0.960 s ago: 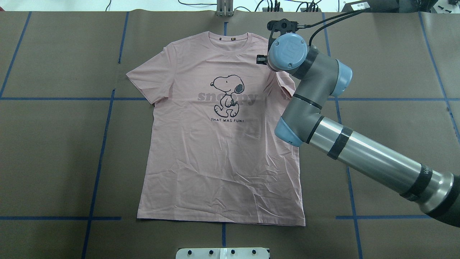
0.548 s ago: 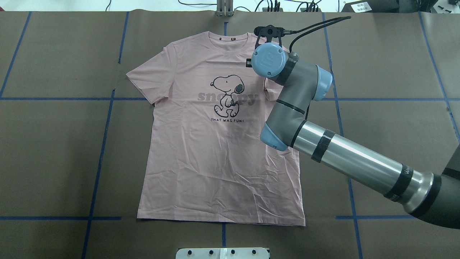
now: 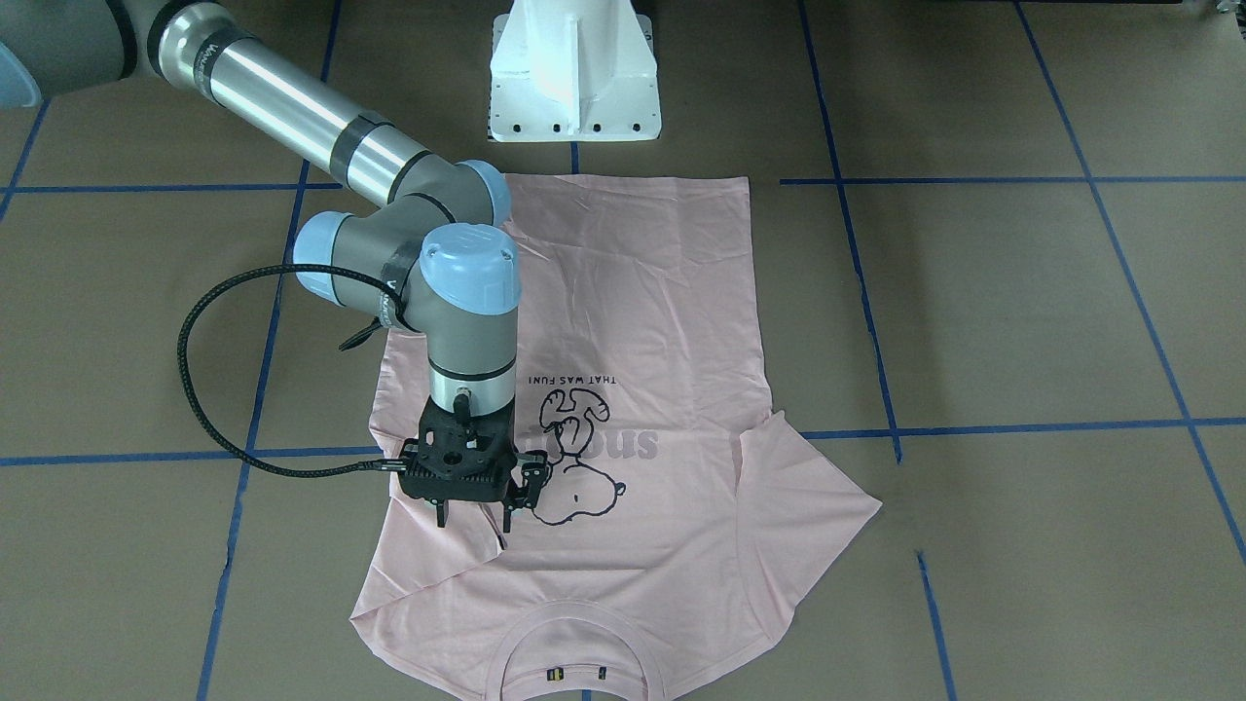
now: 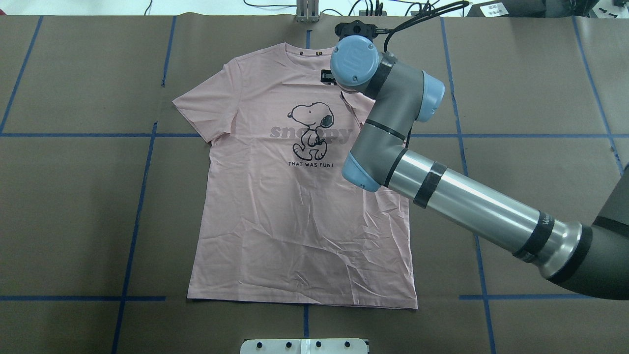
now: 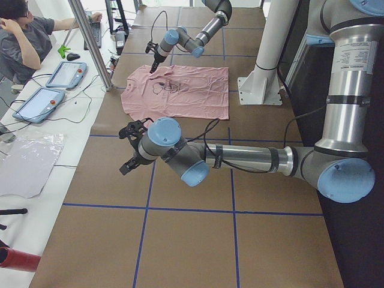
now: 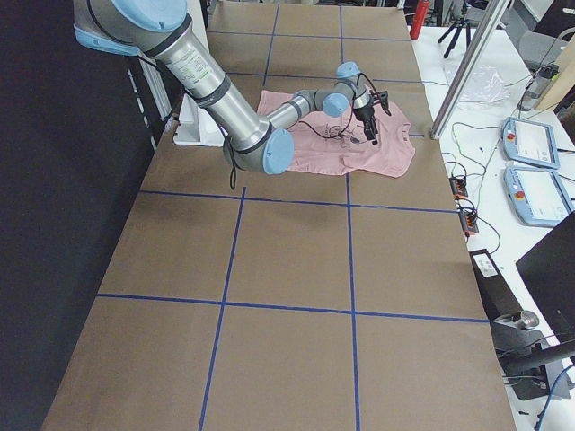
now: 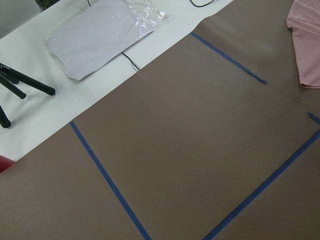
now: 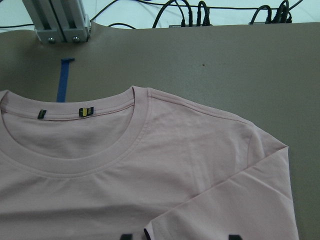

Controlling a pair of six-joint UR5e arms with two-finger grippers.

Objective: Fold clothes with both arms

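Note:
The pale pink T-shirt (image 4: 295,221) lies flat, print up, collar away from the robot; it also shows in the front view (image 3: 662,292). My right gripper (image 3: 474,521) hangs over the shirt's right shoulder, beside the dog print, its fingers spread apart. In the right wrist view (image 8: 180,236) the two fingertips stand wide apart over the right sleeve (image 8: 235,200), which lies folded inward onto the chest (image 4: 351,105). The left sleeve (image 4: 204,108) is spread out. My left gripper (image 5: 127,149) hovers over bare table well off the shirt; it is wide open.
The white pedestal base (image 3: 574,78) stands at the shirt's hem end. Blue tape lines (image 4: 142,196) cross the brown table cover. An aluminium post (image 4: 307,10) and cables sit past the collar. An operator (image 5: 24,36) and tablets (image 5: 63,73) are beyond the far edge.
My right arm has swung left across the shirt's shoulder, and the right sleeve has come over with it onto the chest. The rest of the shirt has not moved.

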